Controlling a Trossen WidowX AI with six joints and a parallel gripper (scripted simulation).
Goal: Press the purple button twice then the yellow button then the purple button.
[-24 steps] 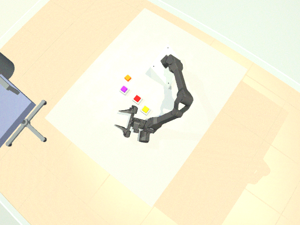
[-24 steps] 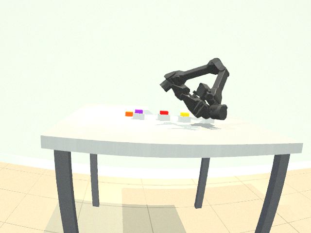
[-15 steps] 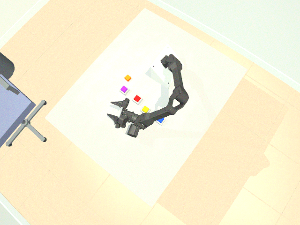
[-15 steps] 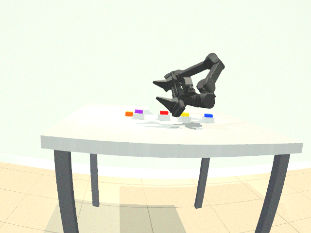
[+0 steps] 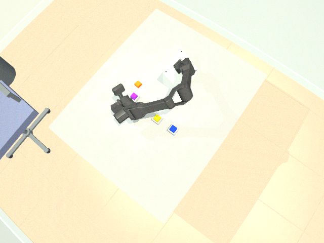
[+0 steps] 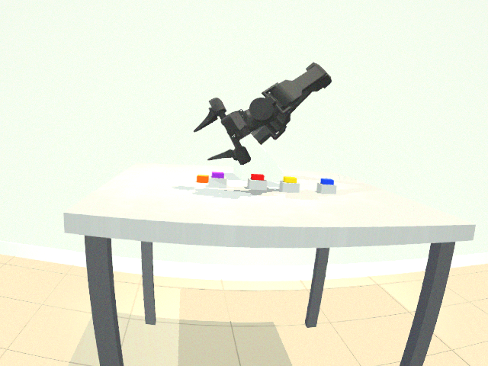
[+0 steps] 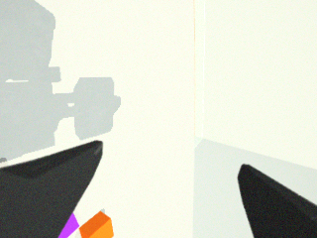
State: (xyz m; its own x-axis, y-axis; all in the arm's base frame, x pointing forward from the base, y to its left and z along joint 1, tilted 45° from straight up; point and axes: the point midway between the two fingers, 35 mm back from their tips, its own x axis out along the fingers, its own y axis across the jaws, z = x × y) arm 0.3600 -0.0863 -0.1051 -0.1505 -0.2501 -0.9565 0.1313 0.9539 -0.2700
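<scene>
Black two-fingered claw (image 5: 115, 97) (image 6: 200, 145) (image 7: 171, 160) released, above desk (image 5: 110, 162) (image 6: 268, 236). Purple square button (image 5: 133, 96) (image 6: 217, 174) (image 7: 69, 227), yellow square button (image 5: 157, 118) (image 6: 290, 180) both up — our press count can't be told.

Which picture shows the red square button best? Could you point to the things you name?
The exterior view: the red square button (image 6: 257, 177) sits there on its pale box-shaped base (image 6: 257, 184), with nothing in front. From the top it can't be seen; the dark robot arm (image 5: 157, 105) (image 6: 295, 89) reaches across there. The wrist view doesn't show it.
</scene>
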